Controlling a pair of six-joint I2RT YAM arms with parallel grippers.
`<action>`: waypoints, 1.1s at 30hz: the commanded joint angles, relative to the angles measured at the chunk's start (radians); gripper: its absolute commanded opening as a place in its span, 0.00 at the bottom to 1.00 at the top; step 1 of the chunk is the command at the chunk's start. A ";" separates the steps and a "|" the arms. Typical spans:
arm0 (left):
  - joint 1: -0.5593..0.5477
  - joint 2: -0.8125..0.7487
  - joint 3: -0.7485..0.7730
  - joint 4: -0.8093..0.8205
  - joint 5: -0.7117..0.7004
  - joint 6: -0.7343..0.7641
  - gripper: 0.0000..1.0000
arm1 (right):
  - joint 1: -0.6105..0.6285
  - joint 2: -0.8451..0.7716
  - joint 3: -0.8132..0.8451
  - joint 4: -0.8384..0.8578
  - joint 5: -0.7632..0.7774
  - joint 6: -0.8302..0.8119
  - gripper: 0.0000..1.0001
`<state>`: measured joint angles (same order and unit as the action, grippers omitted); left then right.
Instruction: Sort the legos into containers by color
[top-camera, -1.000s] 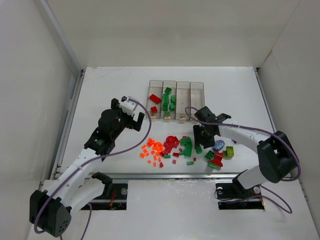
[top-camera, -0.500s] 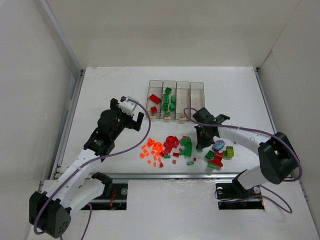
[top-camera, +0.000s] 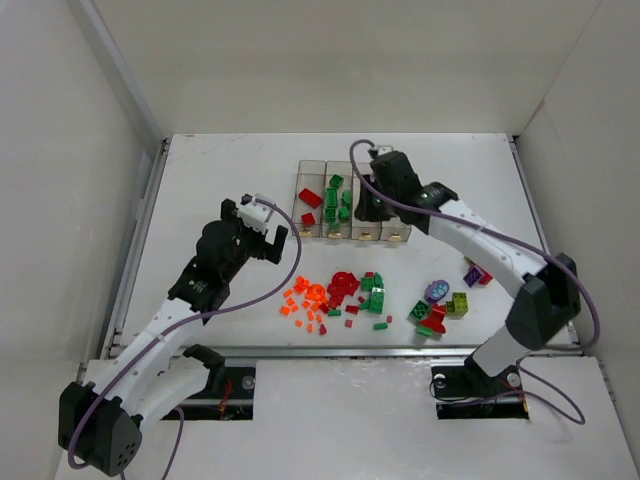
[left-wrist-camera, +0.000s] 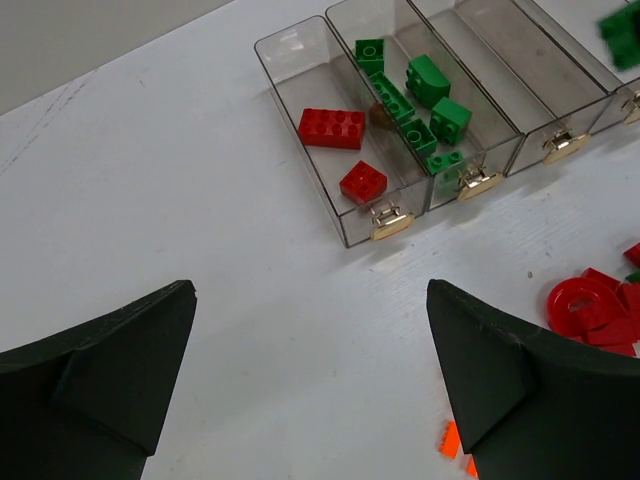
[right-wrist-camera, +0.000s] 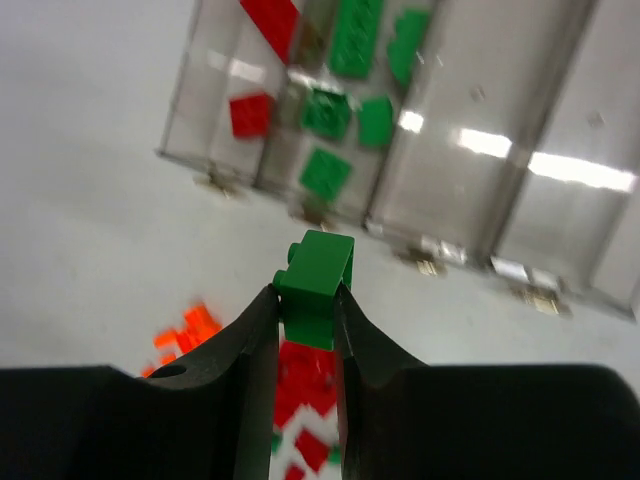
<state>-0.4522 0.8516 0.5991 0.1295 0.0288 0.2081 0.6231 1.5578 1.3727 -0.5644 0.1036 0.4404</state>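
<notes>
Four clear bins (top-camera: 394, 176) stand in a row at the back. The leftmost holds red bricks (left-wrist-camera: 331, 128), and the bin beside it holds green bricks (left-wrist-camera: 428, 80). My right gripper (top-camera: 372, 205) hangs above the bins' near ends, shut on a green brick (right-wrist-camera: 315, 285). My left gripper (top-camera: 275, 238) is open and empty, left of the bins above bare table. Its dark fingers (left-wrist-camera: 100, 370) frame the left wrist view. Loose legos lie in front: orange bits (top-camera: 305, 300), red pieces (top-camera: 340, 287), green bricks (top-camera: 375, 295), lime bricks (top-camera: 458, 303) and a purple piece (top-camera: 437, 291).
The two right-hand bins (left-wrist-camera: 520, 60) look empty. A small purple and red piece (top-camera: 475, 273) lies apart at the right. White walls enclose the table on three sides. A metal rail (top-camera: 330, 350) runs along the near edge.
My right gripper has risen from the loose pile with the green brick and moved back and left to the bins. My left arm has stayed still.
</notes>
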 joint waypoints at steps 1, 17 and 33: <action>-0.005 -0.016 0.005 0.028 -0.006 -0.019 1.00 | 0.000 0.187 0.155 0.126 -0.064 -0.063 0.00; 0.023 -0.034 0.014 -0.016 -0.038 -0.001 1.00 | -0.039 0.627 0.621 0.090 -0.162 -0.086 0.23; 0.023 -0.034 0.014 -0.007 -0.038 -0.001 1.00 | -0.059 0.617 0.579 0.072 -0.094 -0.045 0.24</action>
<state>-0.4347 0.8413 0.5991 0.0959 -0.0025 0.2073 0.5758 2.2059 1.9518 -0.4976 -0.0185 0.3706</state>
